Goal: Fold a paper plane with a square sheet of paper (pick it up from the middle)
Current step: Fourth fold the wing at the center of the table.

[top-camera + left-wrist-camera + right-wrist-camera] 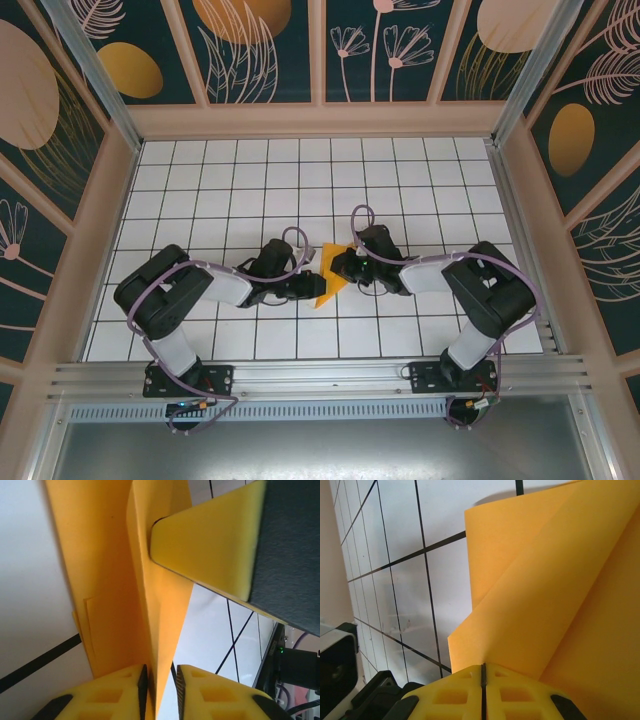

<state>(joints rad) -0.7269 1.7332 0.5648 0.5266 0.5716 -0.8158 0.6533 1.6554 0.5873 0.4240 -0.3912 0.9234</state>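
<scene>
The square sheet of paper stands folded into a slim, pointed orange-yellow paper plane (329, 283), held just above the grid table between both arms. My right gripper (343, 264) is shut on its upper edge, the yellow pads pressed together on the paper (545, 590) at the right gripper (483, 668). My left gripper (306, 288) is at the plane's lower end. In the left wrist view the centre fold (155, 605) runs between the slightly parted jaws of the left gripper (160, 672). It lies against one pad, with a gap to the other. One of the right gripper's fingers (210, 540) shows beyond.
The white grid table (250, 180) stretches behind the arms inside wooden walls with a leaf pattern (260, 50). A metal rail (320, 375) runs along the near edge, where both arm bases are bolted.
</scene>
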